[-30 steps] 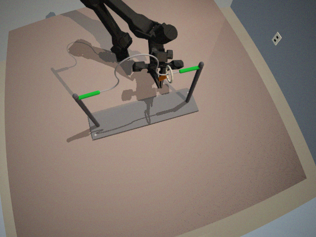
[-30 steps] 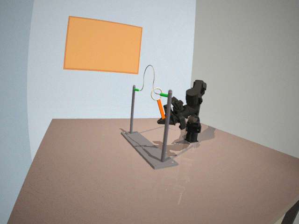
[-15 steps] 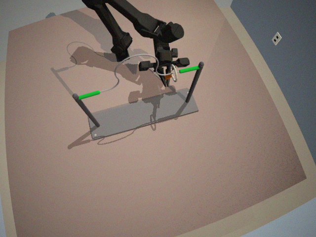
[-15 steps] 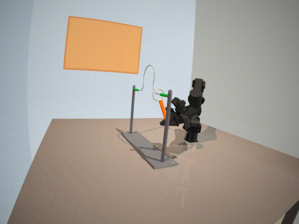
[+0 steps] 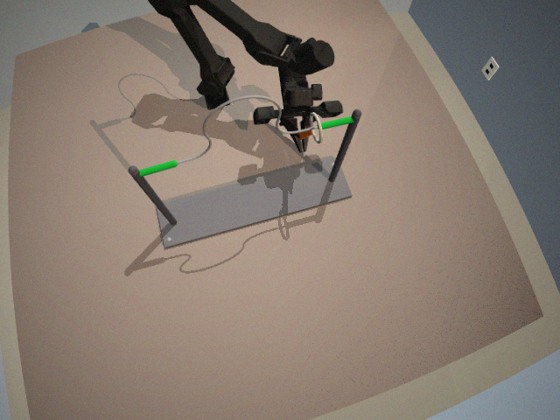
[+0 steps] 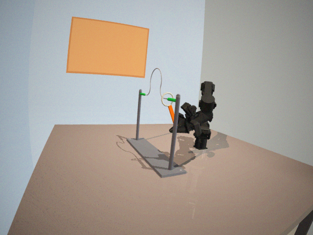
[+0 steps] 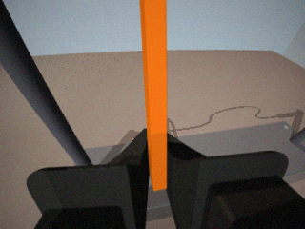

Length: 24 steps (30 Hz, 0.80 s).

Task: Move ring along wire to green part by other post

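Note:
The pale ring (image 5: 321, 134) (image 6: 167, 105) sits around the inner end of the green sleeve (image 5: 337, 122) (image 6: 171, 99) beside the right post (image 5: 343, 146) (image 6: 174, 133) (image 7: 38, 100). The wire runs through it. Its orange handle (image 5: 306, 134) (image 6: 171, 112) (image 7: 154, 95) points down from the ring. My gripper (image 5: 302, 145) (image 7: 152, 133) is shut on the handle's lower end. The thin grey wire (image 5: 212, 122) (image 6: 155, 73) loops back to the other green sleeve (image 5: 157, 168) (image 6: 142, 93) at the left post (image 5: 151, 196) (image 6: 138, 116).
Both posts stand on a grey base plate (image 5: 253, 207) (image 6: 151, 152) (image 7: 238, 140) on the brown table. The arm reaches in from the far side of the wire. An orange panel (image 6: 107, 46) hangs on the back wall.

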### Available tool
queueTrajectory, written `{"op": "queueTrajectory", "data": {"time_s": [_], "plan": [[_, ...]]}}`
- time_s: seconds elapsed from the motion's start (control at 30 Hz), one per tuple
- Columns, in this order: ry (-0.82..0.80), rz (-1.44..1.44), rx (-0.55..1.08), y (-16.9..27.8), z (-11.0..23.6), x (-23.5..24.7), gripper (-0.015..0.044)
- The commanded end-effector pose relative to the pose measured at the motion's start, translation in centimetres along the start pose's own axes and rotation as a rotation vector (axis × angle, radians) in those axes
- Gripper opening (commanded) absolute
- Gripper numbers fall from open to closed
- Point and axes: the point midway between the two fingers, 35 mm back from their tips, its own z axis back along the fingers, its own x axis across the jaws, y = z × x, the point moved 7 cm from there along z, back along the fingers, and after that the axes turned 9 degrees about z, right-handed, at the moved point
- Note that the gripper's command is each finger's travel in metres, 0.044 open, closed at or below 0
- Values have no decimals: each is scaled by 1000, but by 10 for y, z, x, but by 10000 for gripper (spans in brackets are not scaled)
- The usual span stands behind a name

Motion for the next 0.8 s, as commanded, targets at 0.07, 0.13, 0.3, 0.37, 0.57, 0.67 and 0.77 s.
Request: {"op": "queueTrajectory", "data": {"time_s": [0.07, 0.13, 0.3, 0.37, 0.57, 0.67, 0.77], "plan": [[2, -5, -3, -2, 1, 6, -150], [2, -5, -3, -2, 1, 8, -150], [2, -5, -3, -3, 2, 13, -150], [2, -5, -4, -3, 2, 15, -150], [2, -6, -4, -4, 3, 20, -150], [2, -6, -4, -4, 2, 21, -150], [2, -6, -4, -1, 1, 22, -150]]}}
